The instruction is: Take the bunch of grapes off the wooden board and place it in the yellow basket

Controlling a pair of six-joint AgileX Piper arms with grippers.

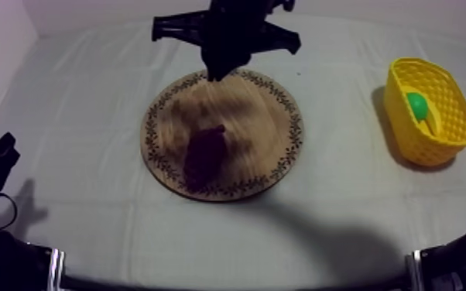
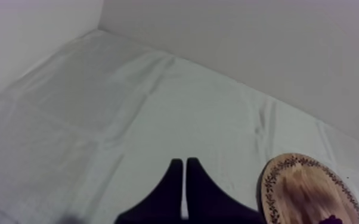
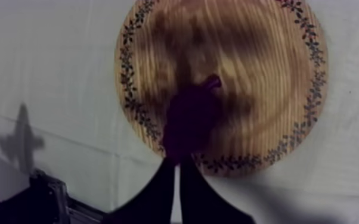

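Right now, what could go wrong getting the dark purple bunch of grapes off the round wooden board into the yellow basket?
1. The right gripper hangs shut over the round wooden board; descending like that would likely shove the dark purple bunch of grapes.
2. The bunch lies near the board's rim and could roll off.
3. The yellow basket already holds toy fruit, so room may be tight.

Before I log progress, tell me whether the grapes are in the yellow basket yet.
No: the bunch of grapes lies on the wooden board, apart from the yellow basket.

The table (image 1: 73,116) under grey-white cloth (image 1: 344,209) carries the wooden board (image 1: 261,128) centrally — yellow basket (image 1: 426,151) well apart, rightward.
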